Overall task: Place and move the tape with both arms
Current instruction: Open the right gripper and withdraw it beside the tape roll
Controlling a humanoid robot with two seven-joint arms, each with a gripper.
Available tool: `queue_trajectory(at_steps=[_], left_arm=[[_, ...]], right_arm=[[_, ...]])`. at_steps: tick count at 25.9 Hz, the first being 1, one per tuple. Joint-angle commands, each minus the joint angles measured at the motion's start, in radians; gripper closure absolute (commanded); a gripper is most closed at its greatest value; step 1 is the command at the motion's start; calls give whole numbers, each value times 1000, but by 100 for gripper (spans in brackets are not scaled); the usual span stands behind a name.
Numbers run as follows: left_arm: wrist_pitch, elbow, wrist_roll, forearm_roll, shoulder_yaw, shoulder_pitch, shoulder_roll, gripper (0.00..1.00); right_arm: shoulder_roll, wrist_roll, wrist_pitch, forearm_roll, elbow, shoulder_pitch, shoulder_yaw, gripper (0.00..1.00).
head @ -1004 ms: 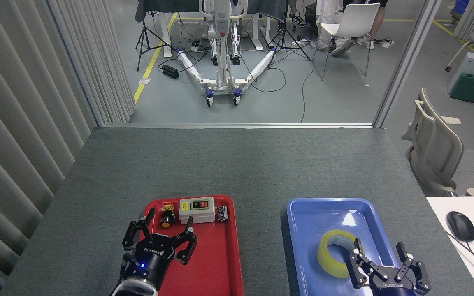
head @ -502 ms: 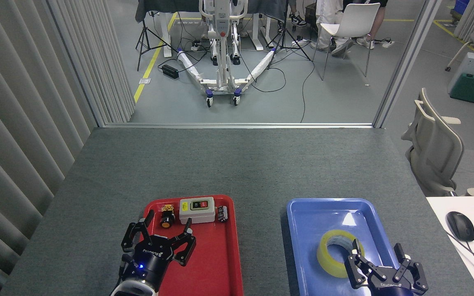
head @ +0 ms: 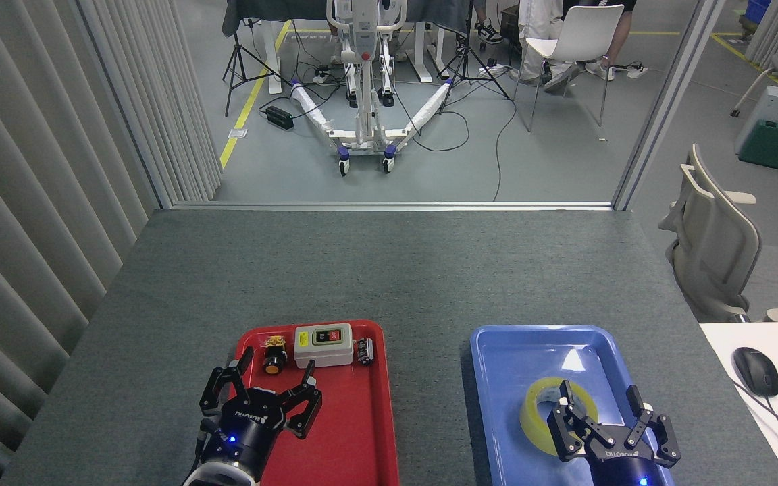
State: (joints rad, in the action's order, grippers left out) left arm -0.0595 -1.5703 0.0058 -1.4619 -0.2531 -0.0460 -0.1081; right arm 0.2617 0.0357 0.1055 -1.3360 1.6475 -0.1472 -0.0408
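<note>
Roll of translucent yellow packing tape [head: 536, 410]: lies flat in the blue plastic tray [head: 510, 351], near-right on the grey felt surface [head: 389, 270].
Right black two-finger gripper [head: 602, 422]: fingers spread wide, over the roll's near-right edge, holding nothing.
Left black two-finger gripper [head: 264, 388]: fingers spread, empty, above the red plastic tray [head: 362, 418].

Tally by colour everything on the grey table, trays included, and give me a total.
Red: 1, the red plastic tray
Blue: 1, the blue plastic tray
Yellow: 1, the translucent yellow tape roll
White: 1, the white switch box with red and black buttons
Black: 2, the orange-capped black push button and the small black cylinder
Total: 6
</note>
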Motion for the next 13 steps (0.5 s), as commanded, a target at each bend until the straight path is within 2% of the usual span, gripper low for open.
queue_trajectory(at_steps=[1, 13], left_arm=[[0, -2, 0, 0, 0, 2, -1, 0], [0, -8, 2, 34, 8, 14, -4, 0]], right_arm=[[-4, 0, -1, 0, -2, 3, -2, 0], [-10, 0, -12, 0, -2, 1, -4, 0]])
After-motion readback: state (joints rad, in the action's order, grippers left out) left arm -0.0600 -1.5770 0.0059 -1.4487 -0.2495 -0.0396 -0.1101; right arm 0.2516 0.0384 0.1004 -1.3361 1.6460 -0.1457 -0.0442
